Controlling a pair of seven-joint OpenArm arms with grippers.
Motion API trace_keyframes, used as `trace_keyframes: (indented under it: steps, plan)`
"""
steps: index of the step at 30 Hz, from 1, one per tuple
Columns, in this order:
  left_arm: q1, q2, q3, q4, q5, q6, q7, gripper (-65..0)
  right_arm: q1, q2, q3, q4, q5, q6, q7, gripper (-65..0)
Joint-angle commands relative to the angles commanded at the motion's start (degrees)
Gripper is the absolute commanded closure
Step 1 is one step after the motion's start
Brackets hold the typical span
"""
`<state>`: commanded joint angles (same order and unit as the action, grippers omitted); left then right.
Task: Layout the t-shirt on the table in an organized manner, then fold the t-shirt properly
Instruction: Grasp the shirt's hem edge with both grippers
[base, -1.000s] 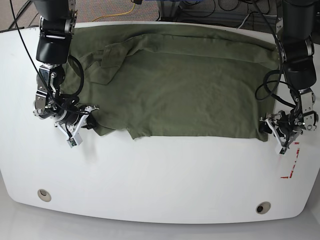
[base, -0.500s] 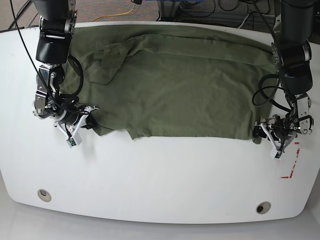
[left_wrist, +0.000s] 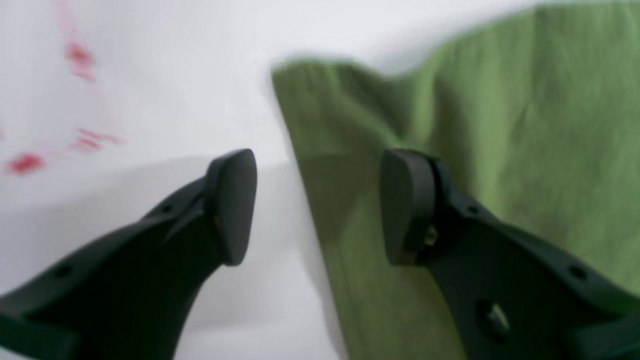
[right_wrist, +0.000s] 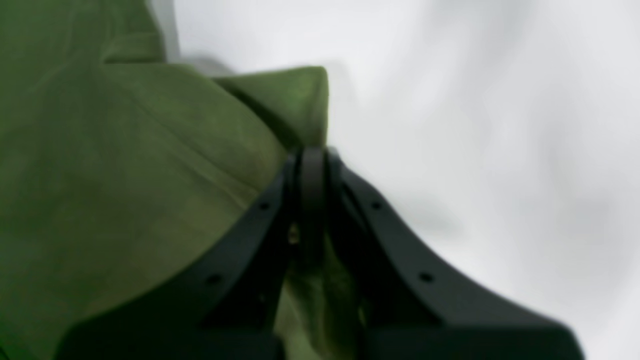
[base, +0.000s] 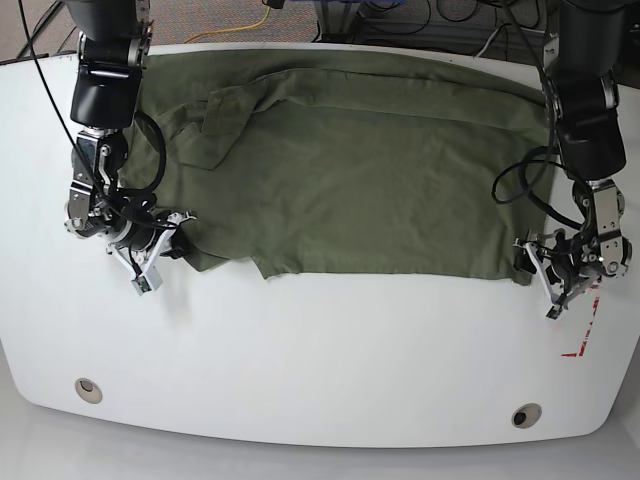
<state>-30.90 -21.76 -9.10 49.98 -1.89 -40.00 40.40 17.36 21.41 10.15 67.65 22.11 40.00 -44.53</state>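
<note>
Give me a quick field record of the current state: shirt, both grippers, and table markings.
t-shirt: olive green, spread wide across the far half of the table, wrinkled, sleeve area bunched at the base view's upper left
right gripper: shut on the shirt's corner fold
left gripper: open, one finger over the shirt's edge, the other over bare table
table: white, glossy
red tape: near the left gripper
grommet holes: two, along the near edge
</note>
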Motion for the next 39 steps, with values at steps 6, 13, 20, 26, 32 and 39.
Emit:
trace_keyframes:
  steps: [6,13,20,26,32,39]
  plan:
    - [0.18,0.00,0.00,-0.18,0.00,0.00,-0.09,-36.3,0.00,0.09,0.00,0.00,0.00,0.00,0.00,0.0]
    - [0.26,-0.26,-3.87,-0.97,0.09,0.00,-0.18,-36.4,0.00,0.09,0.00,0.00,0.00,0.00,0.00,0.0]
    - [-1.05,-1.32,-10.46,-8.26,0.09,0.00,-2.37,-36.4,0.00,-0.09,0.00,0.00,0.09,0.00,0.00,0.0]
    - [-1.41,-1.32,-10.64,-12.40,0.09,0.00,-4.31,-36.4,-0.88,-0.09,0.00,0.00,0.09,0.00,0.00,0.0]
    - [-1.41,0.70,-10.73,-12.48,0.00,0.00,-4.31,-36.4,-1.05,-0.18,0.00,0.00,0.09,0.00,0.00,0.0]
    - [-1.49,3.08,-10.73,-12.48,0.00,0.00,-4.04,-36.4,-1.05,-0.35,0.00,0.00,0.09,0.00,0.00,0.0]
